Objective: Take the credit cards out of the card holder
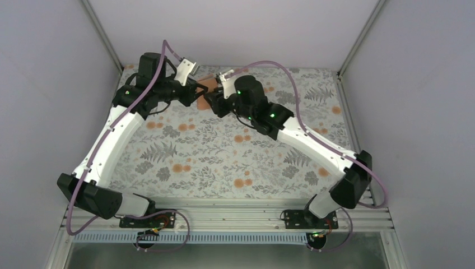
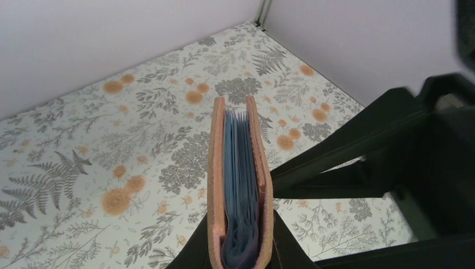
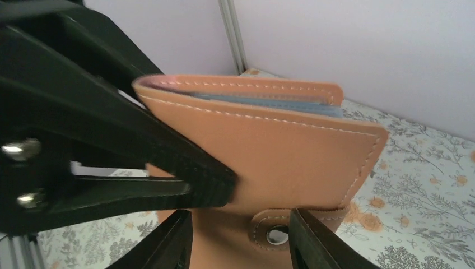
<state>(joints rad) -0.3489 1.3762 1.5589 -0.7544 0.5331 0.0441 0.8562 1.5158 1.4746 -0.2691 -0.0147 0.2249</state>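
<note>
The tan card holder [image 2: 240,168] is held on edge above the floral cloth, folded nearly closed, with my left gripper [image 2: 241,246] shut on its left side. Between its covers I see only light blue layers; the credit cards are hidden. In the right wrist view the card holder [image 3: 269,145] fills the middle, with a left finger [image 3: 207,179] pressed on its side. My right gripper [image 3: 241,241] stands open to the right of it, its fingers either side of the snap tab [image 3: 274,232]. From above, both grippers meet at the card holder [image 1: 205,84] near the back wall.
A floral cloth [image 1: 224,151] covers the table. Pale walls close in on three sides, with a metal post [image 3: 232,33] at the back corner. Purple cables [image 1: 291,84] loop over both arms.
</note>
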